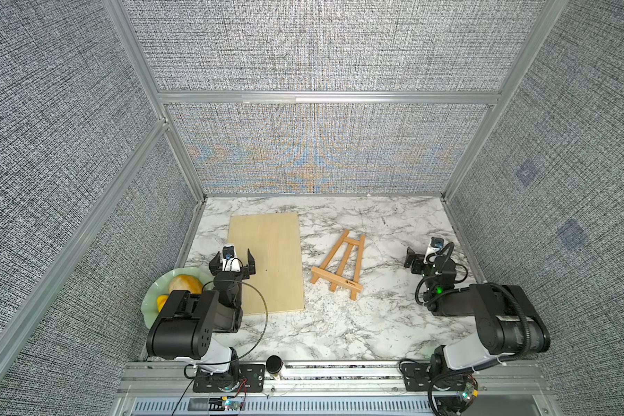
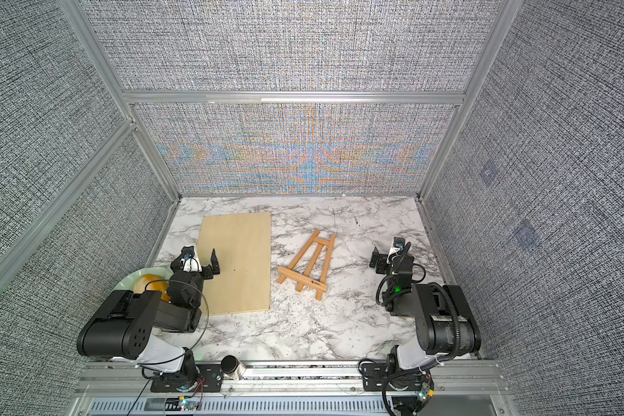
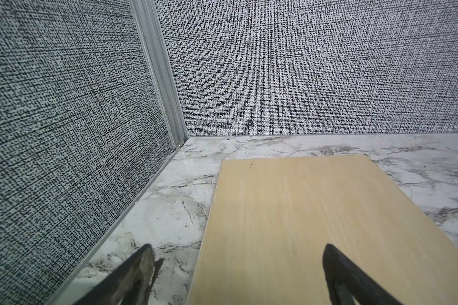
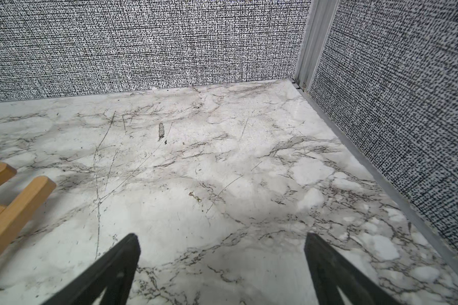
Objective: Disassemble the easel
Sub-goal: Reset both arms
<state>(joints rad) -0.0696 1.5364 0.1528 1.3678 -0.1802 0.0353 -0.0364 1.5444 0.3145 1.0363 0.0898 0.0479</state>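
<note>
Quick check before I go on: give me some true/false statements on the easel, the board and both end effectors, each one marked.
1. The easel lies flat on the marble table, all in one piece. True.
2. The right end effector is shut on an easel leg. False: it is open, empty and apart from the easel.
3. The left end effector is open, over an edge of the plywood board. True.
4. The easel rests on the plywood board. False: it lies beside it on the table, not touching.
</note>
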